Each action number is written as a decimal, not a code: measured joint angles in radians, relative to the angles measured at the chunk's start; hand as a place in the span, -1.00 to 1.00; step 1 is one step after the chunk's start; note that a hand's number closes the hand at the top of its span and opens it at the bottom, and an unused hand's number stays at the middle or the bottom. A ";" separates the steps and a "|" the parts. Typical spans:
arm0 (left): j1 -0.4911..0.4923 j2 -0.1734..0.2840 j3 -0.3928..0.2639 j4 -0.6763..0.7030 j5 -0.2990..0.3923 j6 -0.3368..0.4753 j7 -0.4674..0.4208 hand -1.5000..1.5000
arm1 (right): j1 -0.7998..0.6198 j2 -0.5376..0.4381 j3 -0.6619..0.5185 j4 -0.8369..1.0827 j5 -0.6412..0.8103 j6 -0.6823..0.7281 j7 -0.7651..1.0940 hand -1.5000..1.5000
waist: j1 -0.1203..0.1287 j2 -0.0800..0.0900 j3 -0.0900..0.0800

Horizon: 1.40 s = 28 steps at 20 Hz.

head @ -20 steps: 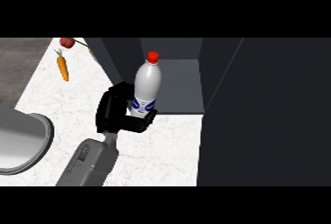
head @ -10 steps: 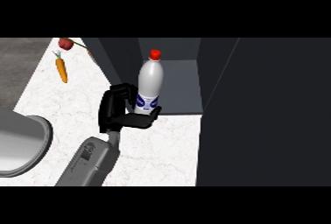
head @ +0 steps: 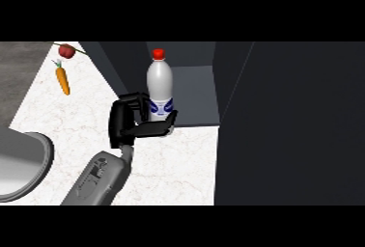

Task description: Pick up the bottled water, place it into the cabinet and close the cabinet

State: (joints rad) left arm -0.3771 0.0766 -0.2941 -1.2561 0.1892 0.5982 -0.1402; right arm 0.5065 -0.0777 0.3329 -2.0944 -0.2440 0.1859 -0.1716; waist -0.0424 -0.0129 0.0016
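Note:
The bottled water is white with a red cap and a blue label, and it stands nearly upright at the mouth of the open cabinet. My left hand is shut on its lower part, fingers curled at the bottle's left and the thumb reaching across its front. The hand hides the bottle's bottom, so I cannot tell whether it rests on the cabinet floor. My right hand is out of the view.
The cabinet's dark door stands open and fills the right side. An orange carrot and a small red fruit lie on the white marble counter at the far left. A grey round basin sits at the left edge.
My left hand has carried the bottle a little up and away, toward the cabinet opening, and the bottle now stands straighter.

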 measured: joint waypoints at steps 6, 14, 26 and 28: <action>0.001 0.030 -0.035 0.000 -0.056 0.065 0.017 1.00 | 0.004 -0.017 -0.002 -0.007 -0.013 0.017 0.006 -1.00 | -0.018 0.000 0.003; -0.011 0.065 -0.093 0.035 -0.165 0.170 0.008 1.00 | -0.008 -0.022 -0.006 0.025 -0.014 0.033 -0.009 -1.00 | -0.034 0.001 0.008; -0.038 0.099 -0.173 0.071 -0.282 0.293 0.065 -1.00 | -0.024 -0.005 0.018 0.032 -0.002 0.025 -0.010 -1.00 | -0.044 0.003 0.012; -0.043 0.097 -0.184 0.074 -0.286 0.299 0.087 -1.00 | -0.027 -0.008 0.013 0.032 -0.003 0.025 -0.009 -1.00 | -0.046 0.004 0.012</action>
State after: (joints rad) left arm -0.4201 0.1737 -0.4783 -1.1819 -0.0966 0.8973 -0.0528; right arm 0.4794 -0.0855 0.3456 -2.0621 -0.2469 0.2110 -0.1807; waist -0.0887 -0.0093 0.0138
